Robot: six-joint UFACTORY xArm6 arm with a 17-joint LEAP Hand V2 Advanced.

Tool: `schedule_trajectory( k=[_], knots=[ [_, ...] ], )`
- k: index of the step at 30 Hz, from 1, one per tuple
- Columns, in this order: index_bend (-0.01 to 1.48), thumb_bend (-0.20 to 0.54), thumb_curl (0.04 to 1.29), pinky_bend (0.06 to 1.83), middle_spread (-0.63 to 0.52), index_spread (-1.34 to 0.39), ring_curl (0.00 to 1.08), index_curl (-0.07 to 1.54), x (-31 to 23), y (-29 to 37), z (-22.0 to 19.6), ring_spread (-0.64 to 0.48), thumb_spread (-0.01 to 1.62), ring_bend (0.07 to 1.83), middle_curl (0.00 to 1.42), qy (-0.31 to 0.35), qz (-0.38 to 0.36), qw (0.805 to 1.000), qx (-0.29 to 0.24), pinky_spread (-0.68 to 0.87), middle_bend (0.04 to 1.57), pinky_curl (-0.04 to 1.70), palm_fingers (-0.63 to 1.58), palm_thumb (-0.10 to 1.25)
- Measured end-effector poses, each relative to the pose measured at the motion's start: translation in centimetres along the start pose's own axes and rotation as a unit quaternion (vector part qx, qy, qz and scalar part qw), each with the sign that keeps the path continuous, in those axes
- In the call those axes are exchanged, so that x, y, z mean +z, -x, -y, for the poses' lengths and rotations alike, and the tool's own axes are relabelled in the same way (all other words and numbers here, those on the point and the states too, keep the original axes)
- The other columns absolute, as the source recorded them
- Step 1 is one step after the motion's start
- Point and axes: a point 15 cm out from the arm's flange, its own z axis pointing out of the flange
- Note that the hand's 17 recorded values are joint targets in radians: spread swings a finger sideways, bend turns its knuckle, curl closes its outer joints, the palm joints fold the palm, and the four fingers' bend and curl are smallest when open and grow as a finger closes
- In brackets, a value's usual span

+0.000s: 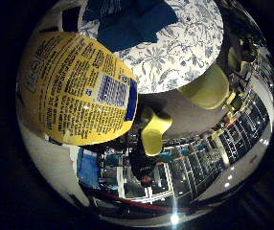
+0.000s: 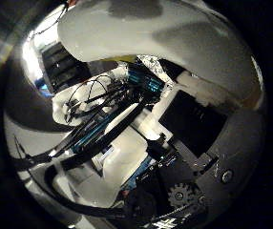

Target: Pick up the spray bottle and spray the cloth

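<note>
Filling the view close against my palm, the yellow bottle (image 1: 77, 91) hangs above the patterned table (image 1: 185, 52), its length running toward the blue cloth (image 1: 132, 21) there, though whether my fingers (image 2: 184, 143) clasp it I cannot tell.

hand (image 2: 174, 143): white shells, black blocks | teal-edged parts | small grey gear (image 2: 178, 194) | round screw (image 2: 227, 176)
</note>
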Motion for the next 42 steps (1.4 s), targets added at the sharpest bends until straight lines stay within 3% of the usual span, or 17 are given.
schedule_trajectory(
  k=[15,25,35,42],
  knots=[
    [1.18,-0.014,0.82,0.99,-0.06,-0.17,0.58,0.68,2.1,-1.3,4.4,-0.16,0.85,1.46,0.56,0.072,0.014,0.997,0.037,-0.19,1.35,1.33,1.21,1.1],
    [1.17,-0.014,0.82,0.99,-0.06,-0.17,0.58,0.68,2.4,-1.1,5.0,-0.16,0.85,1.46,0.57,0.071,0.025,0.997,0.028,-0.19,1.35,1.33,1.2,1.1],
    [1.17,-0.014,0.83,0.98,-0.06,-0.18,0.59,0.69,0.5,3.3,5.7,-0.16,0.85,1.47,0.56,-0.014,0.06,0.998,-0.023,-0.19,1.35,1.33,1.2,1.11],
    [1.16,-0.012,0.83,0.98,-0.06,-0.18,0.59,0.69,-2.6,7.5,6.9,-0.16,0.84,1.46,0.56,-0.101,0.085,0.988,-0.079,-0.19,1.35,1.33,1.21,1.12]
  ],
)
